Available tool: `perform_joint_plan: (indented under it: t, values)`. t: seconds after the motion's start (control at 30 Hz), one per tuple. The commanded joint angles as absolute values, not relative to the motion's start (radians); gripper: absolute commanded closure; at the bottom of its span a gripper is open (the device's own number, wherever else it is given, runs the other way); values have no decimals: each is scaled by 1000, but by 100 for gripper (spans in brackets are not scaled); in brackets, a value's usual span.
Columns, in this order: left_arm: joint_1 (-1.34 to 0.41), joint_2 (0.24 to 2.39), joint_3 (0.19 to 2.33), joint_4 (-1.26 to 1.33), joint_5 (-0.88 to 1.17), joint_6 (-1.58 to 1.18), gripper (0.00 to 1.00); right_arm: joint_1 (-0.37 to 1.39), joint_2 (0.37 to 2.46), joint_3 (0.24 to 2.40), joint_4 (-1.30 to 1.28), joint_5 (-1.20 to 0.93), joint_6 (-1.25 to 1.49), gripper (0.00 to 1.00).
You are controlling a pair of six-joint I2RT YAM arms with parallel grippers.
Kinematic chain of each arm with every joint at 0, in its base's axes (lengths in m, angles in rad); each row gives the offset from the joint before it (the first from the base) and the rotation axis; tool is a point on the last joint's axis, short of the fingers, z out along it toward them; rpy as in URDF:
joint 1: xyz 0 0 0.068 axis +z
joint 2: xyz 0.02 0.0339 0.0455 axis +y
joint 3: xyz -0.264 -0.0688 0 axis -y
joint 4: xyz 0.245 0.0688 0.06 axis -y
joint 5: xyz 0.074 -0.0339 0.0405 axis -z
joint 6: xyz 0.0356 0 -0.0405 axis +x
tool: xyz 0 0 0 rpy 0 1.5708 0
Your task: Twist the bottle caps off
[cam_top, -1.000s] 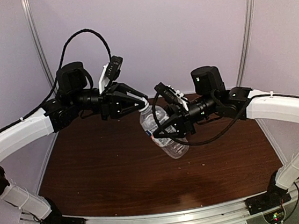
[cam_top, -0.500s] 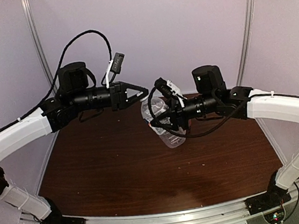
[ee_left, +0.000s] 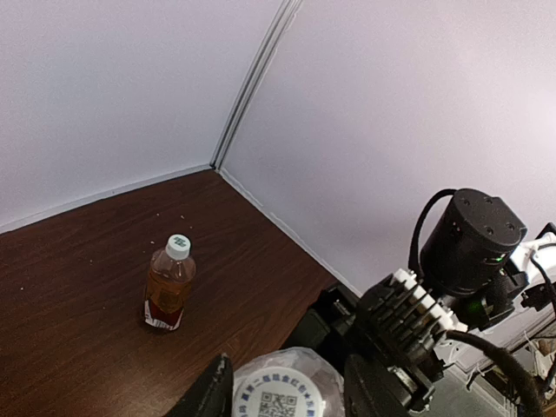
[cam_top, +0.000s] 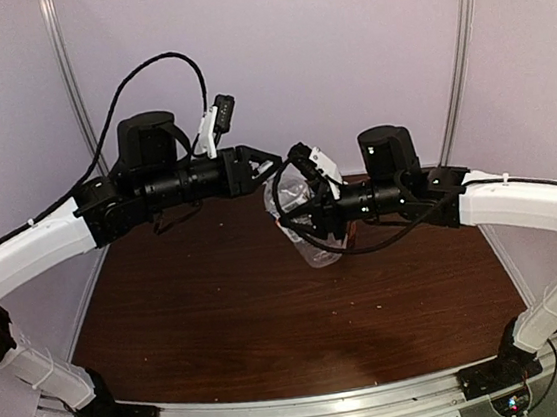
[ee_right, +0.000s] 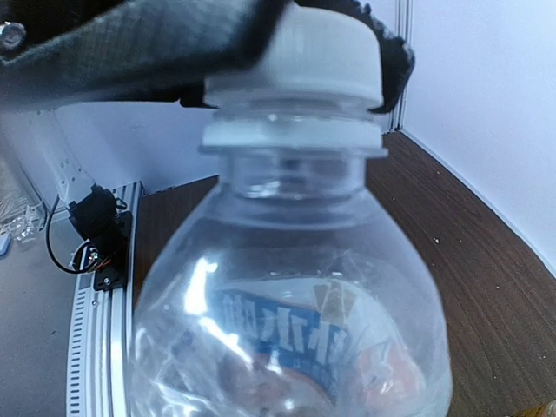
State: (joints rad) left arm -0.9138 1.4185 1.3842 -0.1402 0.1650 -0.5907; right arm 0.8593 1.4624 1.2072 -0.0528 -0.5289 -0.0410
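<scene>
My right jaws clamp the clear bottle above the counter, its long axis tilted, cap aimed up-left at my left arm. Both forearms reach inward, roughly level. My left jaws straddle that cap (squeezing or loose, I cannot tell). The amber bottle stands upright.

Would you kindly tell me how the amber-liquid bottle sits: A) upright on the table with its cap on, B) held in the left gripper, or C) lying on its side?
A: the amber bottle stands upright on the table by itself, its white cap in place.
</scene>
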Motion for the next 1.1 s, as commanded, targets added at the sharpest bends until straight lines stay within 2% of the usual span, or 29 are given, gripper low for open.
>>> perform_joint_plan:
  t: [0.0, 0.17, 0.37, 0.57, 0.83, 1.07]
  values:
    - [-918, 1409, 1407, -60, 231, -486, 49, 867, 1437, 1193, -57, -505, -33, 62]
    - [-894, 1368, 1379, -58, 326, -411, 34, 866, 1432, 1195, -71, -555, -40, 61]
    - [-843, 1317, 1353, -107, 430, -341, 26, 865, 1423, 1195, -83, -635, -56, 60]
    - [-814, 1275, 1356, -166, 583, -213, 22, 865, 1417, 1204, -91, -790, -77, 58]
    - [-792, 1260, 1356, -145, 920, -92, 22, 866, 1440, 1239, -83, -1026, -40, 58]
    - [-791, 1312, 1364, -54, 1058, -99, 22, 873, 1446, 1242, -24, -1126, 34, 58]
